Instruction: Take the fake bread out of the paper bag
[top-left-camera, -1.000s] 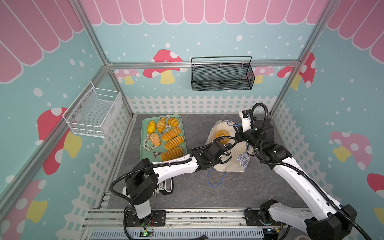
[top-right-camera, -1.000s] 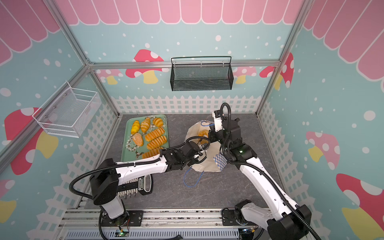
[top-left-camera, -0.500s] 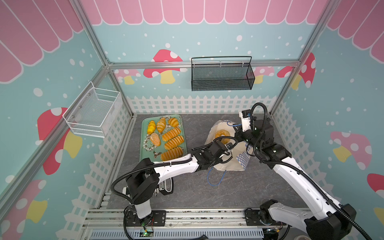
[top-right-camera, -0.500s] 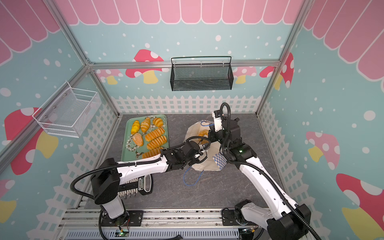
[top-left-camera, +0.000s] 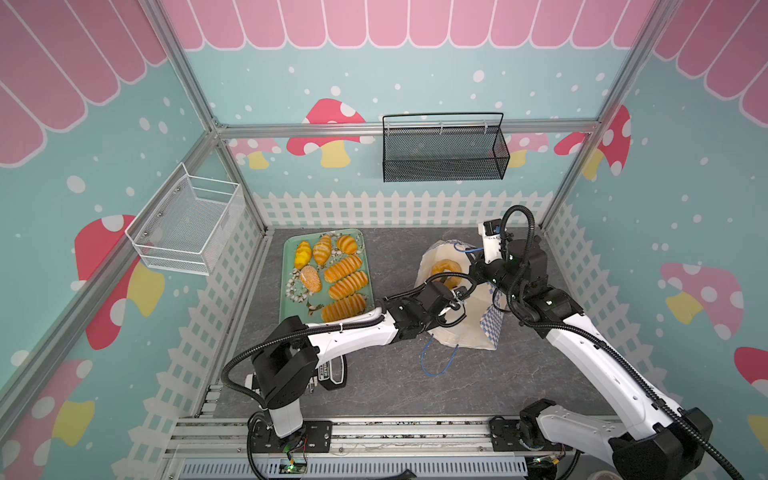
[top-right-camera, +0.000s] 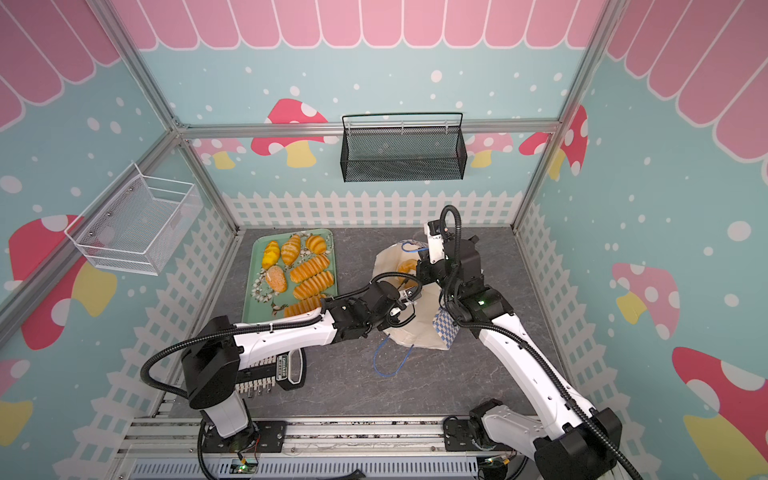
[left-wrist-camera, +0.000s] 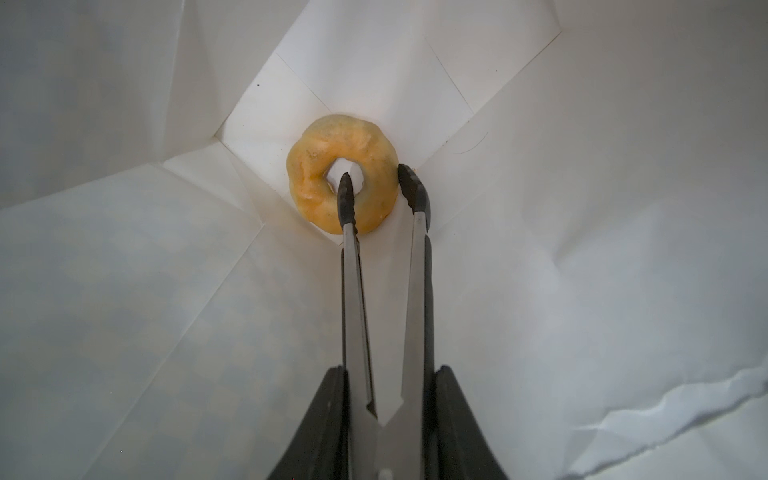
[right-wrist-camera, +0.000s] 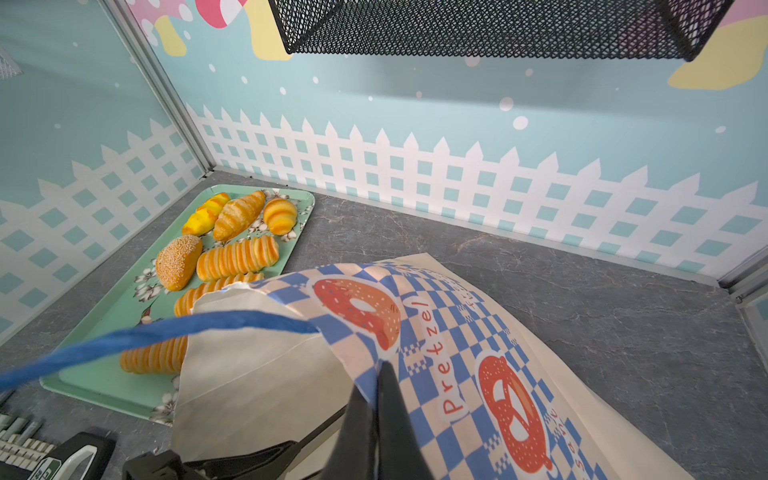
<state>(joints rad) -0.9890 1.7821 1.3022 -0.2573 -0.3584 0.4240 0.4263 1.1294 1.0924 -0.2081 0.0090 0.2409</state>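
— What is shown by the left wrist view alone?
— The inside of the paper bag (left-wrist-camera: 582, 208). A ring doughnut (left-wrist-camera: 309, 166) is seen lying at its folded bottom. Metal tongs (left-wrist-camera: 351, 270) are grasped by the left hand (left-wrist-camera: 389, 370), which is clenched on their two arms. One black tip is set in the doughnut's hole, the other against the ring's outer edge.

— And by the right wrist view?
— The bag's blue-checked rim is pinched by the right hand (right-wrist-camera: 374, 382), clenched on the paper. The doughnut and pretzel logos can be read only there.

— What is added by both top views?
— The bag is seen resting on the bench (top-left-camera: 382, 382), right of the middle, with the left arm reaching into its mouth. The bench is dark grey and marbled. It is enclosed by teal walls printed with mushrooms, a white picket fence and pink scallops, and framed in aluminium.

— What is counted?
— Seven pastries (top-left-camera: 348, 284) are laid on one green tray (top-left-camera: 293, 316), left of the bag and apart from it: three ribbed loaves, one sesame bun, two croissants and one yellow piece. One doughnut is in the bag. Two baskets are hung: a black mesh basket (top-left-camera: 444, 158) on the back wall and a white wire basket (top-left-camera: 187, 224) on the left wall. Two blue cord handles (right-wrist-camera: 232, 322) are counted.
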